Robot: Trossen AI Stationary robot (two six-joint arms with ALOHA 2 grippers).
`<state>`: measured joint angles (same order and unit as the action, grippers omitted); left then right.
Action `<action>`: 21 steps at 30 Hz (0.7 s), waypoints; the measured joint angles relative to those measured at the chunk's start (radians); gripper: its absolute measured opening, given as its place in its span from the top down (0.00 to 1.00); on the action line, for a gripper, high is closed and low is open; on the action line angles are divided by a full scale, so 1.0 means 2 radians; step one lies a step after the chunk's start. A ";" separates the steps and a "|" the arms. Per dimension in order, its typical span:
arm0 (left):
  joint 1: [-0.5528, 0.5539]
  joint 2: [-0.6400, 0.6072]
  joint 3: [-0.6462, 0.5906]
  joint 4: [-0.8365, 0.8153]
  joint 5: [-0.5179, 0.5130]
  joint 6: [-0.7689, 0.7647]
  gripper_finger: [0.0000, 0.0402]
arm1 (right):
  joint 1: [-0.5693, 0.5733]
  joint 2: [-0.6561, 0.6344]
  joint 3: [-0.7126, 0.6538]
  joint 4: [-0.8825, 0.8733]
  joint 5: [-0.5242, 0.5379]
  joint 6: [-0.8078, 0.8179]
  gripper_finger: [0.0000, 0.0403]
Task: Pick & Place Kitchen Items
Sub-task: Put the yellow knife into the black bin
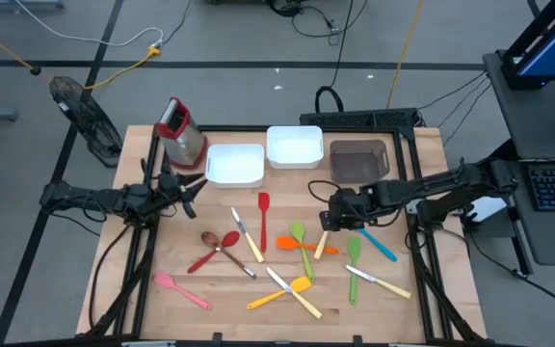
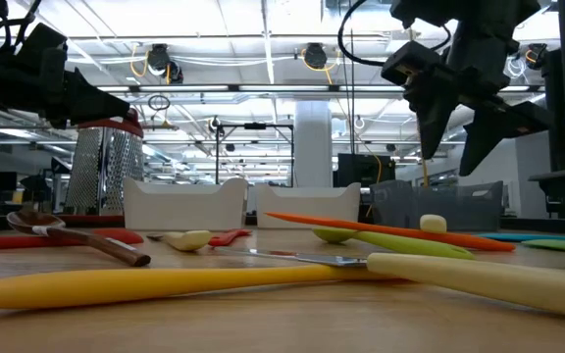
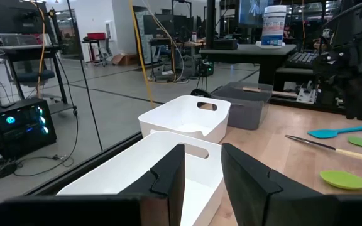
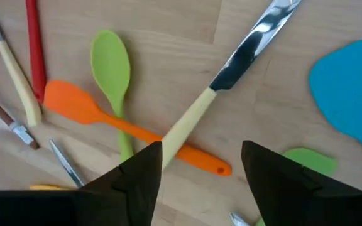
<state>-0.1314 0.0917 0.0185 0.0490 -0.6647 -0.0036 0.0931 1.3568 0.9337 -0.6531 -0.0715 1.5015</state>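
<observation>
Right gripper [image 1: 333,214] reaching in from the table's right side, arm stretched low and nearly level, fingers spread wide and empty above a pale-handled knife [image 4: 225,88]. Knife lying flat on the wood just below the dark fingertips [image 4: 144,164], cream plastic handle crossing the orange spatula [image 4: 115,122], polished steel blade pointing away. Green spoon [image 4: 110,63] beside it, smooth and matte, bowl oval, handle passing under the orange one. Blue spatula [image 4: 351,94] off to the side, broad and flat with rounded corners. Left gripper [image 1: 183,190] held near the back left of the table beside the red-topped metal box [image 1: 181,130], jaws parted a little around nothing, pointed over the nearer white tray [image 3: 168,169]; second white tray [image 3: 190,119] and dark tray [image 3: 247,103] lined up beyond, all three glossy plastic with cut handle slots. Remaining utensils scattered across the pale wooden table [image 1: 123,280]: red spatula [image 1: 263,217], red spoon [image 1: 212,253] crossed by a brown spoon [image 1: 222,247], pink spatula [image 1: 181,289], yellow spatula [image 1: 279,293] crossed by another knife [image 1: 292,292], a further knife [image 1: 247,234] left of centre, one more [image 1: 379,280] lying over a second green utensil [image 1: 354,265] at the right. That last green piece is a spatula.
</observation>
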 joint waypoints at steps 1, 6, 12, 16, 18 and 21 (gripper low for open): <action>0.000 0.000 0.000 0.000 0.000 0.001 0.74 | -0.001 0.002 0.000 0.002 0.000 0.002 0.47; 0.000 0.000 0.000 0.000 0.000 0.005 0.74 | -0.005 0.019 0.000 0.014 0.000 0.003 0.49; 0.000 0.000 0.000 0.000 0.000 0.004 0.74 | -0.010 0.051 0.000 0.029 -0.003 0.003 0.49; 0.000 0.000 0.000 0.000 0.000 0.004 0.74 | -0.015 0.071 0.000 0.037 -0.003 0.003 0.49; 0.000 0.000 0.000 0.000 0.000 0.004 0.74 | -0.018 0.076 0.000 0.045 -0.003 0.003 0.49; 0.000 0.000 0.000 0.000 0.000 0.004 0.74 | -0.020 0.087 0.000 0.063 -0.003 0.006 0.49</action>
<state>-0.1314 0.0917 0.0185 0.0486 -0.6647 0.0049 0.0521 1.5309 0.9337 -0.5268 -0.0779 1.5142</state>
